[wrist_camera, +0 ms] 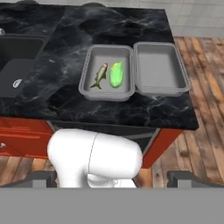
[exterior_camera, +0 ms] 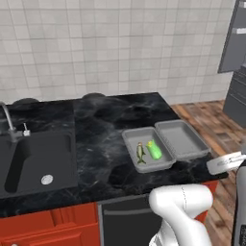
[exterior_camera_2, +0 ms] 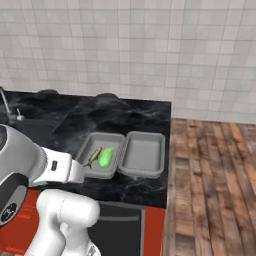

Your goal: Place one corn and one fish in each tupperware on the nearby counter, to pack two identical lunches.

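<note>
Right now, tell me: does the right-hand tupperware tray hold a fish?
No. In the hand view the right tray is bare, while the fish and green corn lie in the left tray.

no readable text, no labels, no brands, no numbers on anything

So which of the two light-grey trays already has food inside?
The light-grey rectangular tray nearer the sink: it holds the olive fish and lime-green corn. Its neighbour holds nothing.

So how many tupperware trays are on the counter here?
2, side by side near the counter's right end: the left tray holds a fish and a corn; the right tray is empty.
</note>
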